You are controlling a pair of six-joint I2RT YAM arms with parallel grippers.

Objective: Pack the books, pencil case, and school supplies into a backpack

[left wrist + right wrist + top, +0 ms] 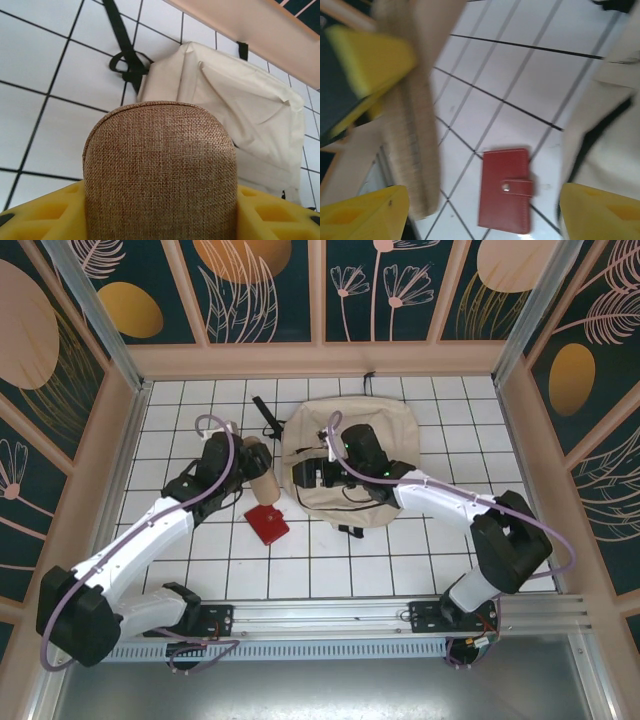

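I'm clamping the pencil case (160, 170) in my left fingers (45, 215), backpack (250, 110) lying ahead-right; my right fingers (600, 210) are standing apart.

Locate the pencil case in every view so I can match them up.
Top external: pencil case left of centre, beside the backpack.
Left wrist: pencil case bottom centre, backpack behind.
Right wrist: pencil case blurred, left side; backpack right.
Shared landmark: the backpack.

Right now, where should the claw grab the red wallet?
I'd grab the wallet from straight above, pinching across its two long edges. It lies flat on the table, so nothing fits under it, and that way across is its narrower one.
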